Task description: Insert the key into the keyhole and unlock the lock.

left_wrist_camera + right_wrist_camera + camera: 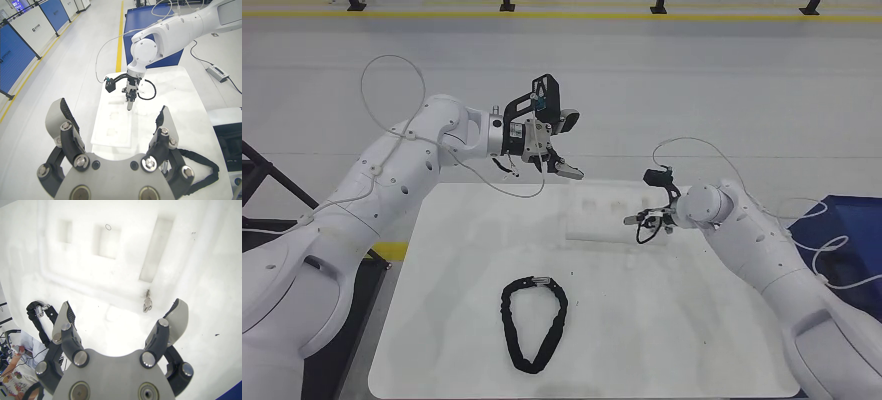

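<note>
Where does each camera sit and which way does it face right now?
Top: above the arms, facing down at the table; left arm and right arm show.
Left wrist: behind the open left tool, facing across the foam tray at the right arm.
Right wrist: behind the open right tool, facing down at the key beside the tray.
Shared: both wrist views catch the chain lock.

- Key (147, 303): tip is sinking into foam tray (128, 247) edge, so blade end is hiding; in top view it's reading too small to pick out, approx 1 o'clock on table (442, 330).
- Chain lock (534, 322), 7–8 o'clock on table: left gripper (113, 104) linkage is covering part of loop; right gripper (122, 302) finger is covering much of it.
- Keyhole (39, 315): showing too small in top view.
- Tiny ring (108, 226) in tray pocket: too small to ID.
</note>
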You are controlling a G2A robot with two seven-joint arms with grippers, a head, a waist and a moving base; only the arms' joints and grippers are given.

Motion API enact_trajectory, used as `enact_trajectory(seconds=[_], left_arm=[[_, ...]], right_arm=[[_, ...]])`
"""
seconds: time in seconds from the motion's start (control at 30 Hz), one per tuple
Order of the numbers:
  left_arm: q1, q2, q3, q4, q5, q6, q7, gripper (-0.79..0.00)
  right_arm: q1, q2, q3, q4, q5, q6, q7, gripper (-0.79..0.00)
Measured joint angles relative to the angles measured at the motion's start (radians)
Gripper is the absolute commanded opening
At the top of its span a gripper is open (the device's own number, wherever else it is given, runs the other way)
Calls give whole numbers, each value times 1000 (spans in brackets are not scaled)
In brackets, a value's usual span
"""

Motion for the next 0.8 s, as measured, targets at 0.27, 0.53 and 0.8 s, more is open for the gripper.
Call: enact_trajectory(seconds=[0.27,0.53,0.8], left_arm=[[0,0,0,0,0,0,0,0],[0,0,0,0,0,0,0,0],[0,0,0,0,0,0,0,0]], right_arm=[[10,-26,-23,20,-57,70,25,-403],[20,-54,-37,51,-104,161,22,-489],[30,-88,-47,111,-121,197,26,-631]])
